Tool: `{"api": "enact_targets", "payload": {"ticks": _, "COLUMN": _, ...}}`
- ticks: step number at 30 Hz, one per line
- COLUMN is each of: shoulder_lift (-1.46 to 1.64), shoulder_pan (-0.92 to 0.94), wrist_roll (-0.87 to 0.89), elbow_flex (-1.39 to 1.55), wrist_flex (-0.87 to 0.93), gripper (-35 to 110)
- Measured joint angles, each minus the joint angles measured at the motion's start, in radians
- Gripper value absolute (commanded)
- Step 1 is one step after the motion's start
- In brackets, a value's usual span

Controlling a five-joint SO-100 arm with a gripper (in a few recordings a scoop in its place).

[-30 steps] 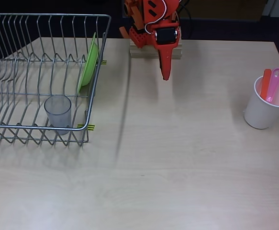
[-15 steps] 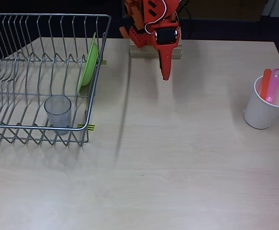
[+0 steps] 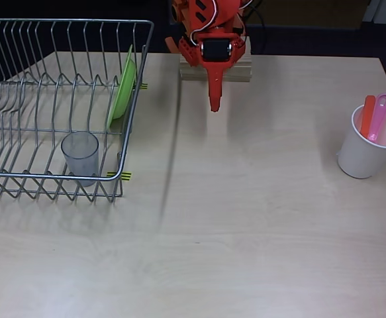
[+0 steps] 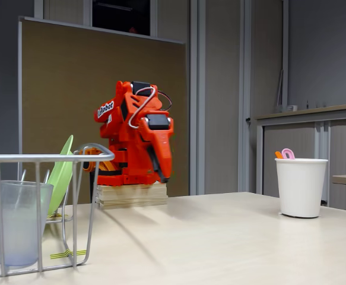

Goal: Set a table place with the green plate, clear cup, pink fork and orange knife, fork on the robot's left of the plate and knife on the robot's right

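I see the big pale wood table [image 3: 259, 232] first, smooth and light, and it carries all the other things. On the left side in the overhead view sits the silver wire dish rack [image 3: 20, 106], the next biggest thing, and I see its rounded corner close up in the fixed view [image 4: 95, 151]. My red-orange robot arm [image 3: 209, 33] with black motor blocks and white wires stands on a small stack of wood blocks [image 3: 236, 69] at the far edge of the table. It is folded up, and its pointed gripper [image 3: 214, 103] hangs over the table with nothing in it. The two fingers look pressed together into one tip, with no gap that I can see. In the fixed view the gripper [image 4: 164, 172] points down in front of the arm. The round lime-green plastic plate [image 3: 122, 86] stands on its edge inside the rack, leaning by the right wall. The tall white paper cup [image 3: 368, 149] stands well apart on the right side of the table. The small see-through grey plastic cup [image 3: 80, 154] stands upright in the front part of the rack. The flat orange plastic knife [image 3: 367, 116] and the small pink plastic fork [image 3: 379, 118] stand side by side in the white cup, touching.
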Motion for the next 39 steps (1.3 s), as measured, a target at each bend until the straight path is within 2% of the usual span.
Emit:
{"api": "enact_targets", "payload": {"ticks": 11, "shoulder_lift": 0.000, "shoulder_pan": 0.015, "wrist_roll": 0.000, "elbow_flex": 0.000, "wrist_flex": 0.000, "gripper": 0}}
{"api": "enact_targets", "payload": {"ticks": 14, "shoulder_lift": 0.000, "shoulder_pan": 0.094, "wrist_roll": 0.011, "elbow_flex": 0.000, "wrist_flex": 0.000, "gripper": 0}}
{"api": "enact_targets", "payload": {"ticks": 16, "shoulder_lift": -0.002, "shoulder_pan": 0.127, "wrist_roll": 0.152, "elbow_flex": 0.000, "wrist_flex": 0.008, "gripper": 0}}
{"api": "enact_targets", "payload": {"ticks": 20, "shoulder_lift": -0.002, "shoulder_pan": 0.117, "wrist_roll": 0.669, "elbow_flex": 0.000, "wrist_flex": 0.061, "gripper": 0}}
{"api": "enact_targets", "payload": {"ticks": 22, "shoulder_lift": -0.002, "shoulder_pan": 0.115, "wrist_roll": 0.801, "elbow_flex": 0.000, "wrist_flex": 0.081, "gripper": 0}}
{"api": "enact_targets", "payload": {"ticks": 25, "shoulder_lift": -0.002, "shoulder_pan": 0.091, "wrist_roll": 0.907, "elbow_flex": 0.000, "wrist_flex": 0.069, "gripper": 0}}
{"api": "enact_targets", "payload": {"ticks": 27, "shoulder_lift": -0.003, "shoulder_pan": 0.054, "wrist_roll": 0.893, "elbow_flex": 0.000, "wrist_flex": 0.002, "gripper": 0}}
{"api": "enact_targets", "payload": {"ticks": 32, "shoulder_lift": -0.012, "shoulder_pan": -0.043, "wrist_roll": 0.612, "elbow_flex": -0.078, "wrist_flex": -0.219, "gripper": 0}}
{"api": "enact_targets", "payload": {"ticks": 36, "shoulder_lift": -0.002, "shoulder_pan": -0.095, "wrist_roll": 0.491, "elbow_flex": -0.221, "wrist_flex": -0.224, "gripper": 0}}
{"api": "enact_targets", "payload": {"ticks": 39, "shoulder_lift": -0.009, "shoulder_pan": -0.092, "wrist_roll": 0.466, "elbow_flex": -0.345, "wrist_flex": -0.127, "gripper": 0}}
